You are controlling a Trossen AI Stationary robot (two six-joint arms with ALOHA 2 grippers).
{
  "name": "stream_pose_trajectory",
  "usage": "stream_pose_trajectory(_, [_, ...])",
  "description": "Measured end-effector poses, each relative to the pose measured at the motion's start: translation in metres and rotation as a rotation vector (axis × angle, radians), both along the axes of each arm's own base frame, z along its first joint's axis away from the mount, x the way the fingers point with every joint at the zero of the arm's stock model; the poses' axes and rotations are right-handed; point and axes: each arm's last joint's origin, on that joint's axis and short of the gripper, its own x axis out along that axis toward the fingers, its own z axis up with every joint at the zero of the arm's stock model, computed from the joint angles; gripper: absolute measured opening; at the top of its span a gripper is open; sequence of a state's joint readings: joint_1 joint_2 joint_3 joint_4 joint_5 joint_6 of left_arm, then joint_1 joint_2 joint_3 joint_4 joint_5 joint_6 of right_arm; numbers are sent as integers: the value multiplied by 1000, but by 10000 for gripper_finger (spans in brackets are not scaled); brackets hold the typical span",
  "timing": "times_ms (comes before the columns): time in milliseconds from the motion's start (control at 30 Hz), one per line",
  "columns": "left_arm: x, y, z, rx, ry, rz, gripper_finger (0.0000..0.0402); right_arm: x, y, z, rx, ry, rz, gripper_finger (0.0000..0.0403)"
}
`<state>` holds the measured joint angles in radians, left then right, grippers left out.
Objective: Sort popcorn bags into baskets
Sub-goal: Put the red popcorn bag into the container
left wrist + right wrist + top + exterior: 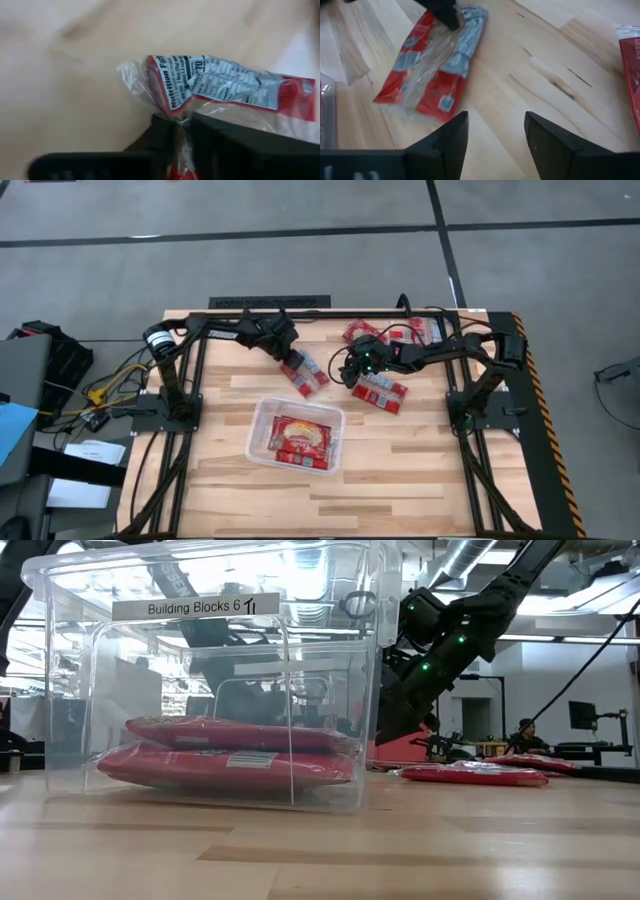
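The left gripper (292, 358) is reaching out over the far middle of the wooden table (420, 470) and is pinching the near end of a popcorn bag (305, 374); in the left wrist view its 2 dark fingers (165, 132) are closing tight on the clear crimped edge of that packet (220, 85), whose white nutrition panel is facing up. The bag is lying flat on the wood, just beyond the far edge of the clear tub (258, 423), apart from it. The right gripper (352, 370) is hovering close beside that same bag on its right, with its fingers (451, 137) standing apart in a moderate gap and holding nothing; bare wood is showing between them, and the pinched bag (432, 65) is lying just ahead of them with the other arm's dark fingertip resting on its far end. Directly below the right arm, another red packet (381, 391) is lying flat on the table, and 2 or 3 more (392, 333) are sitting grouped near the far edge. The tub is standing in the middle of the table toward the front, and red packets (298, 440) are lying stacked inside it; the low view is showing 2 layers (225, 750) of them behind its clear wall (330, 660), which is carrying a label reading "Building Blocks 6".
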<state>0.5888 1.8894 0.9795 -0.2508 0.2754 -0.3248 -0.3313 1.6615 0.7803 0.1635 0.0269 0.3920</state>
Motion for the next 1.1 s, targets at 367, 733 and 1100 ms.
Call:
stream_pose_trajectory(367, [0, -1, 26, -84, -138, 118, 3, -5, -1, 8, 2, 6, -9, 193])
stream_pose_trajectory(733, [-20, -5, 114, 52, -377, 248, 0, -33, -16, 47, -38, -31, -75, 166])
stream_pose_trajectory(1100, [-68, -75, 213, 116, -629, 340, 0, -48, -16, 64, -95, -11, -146, 143])
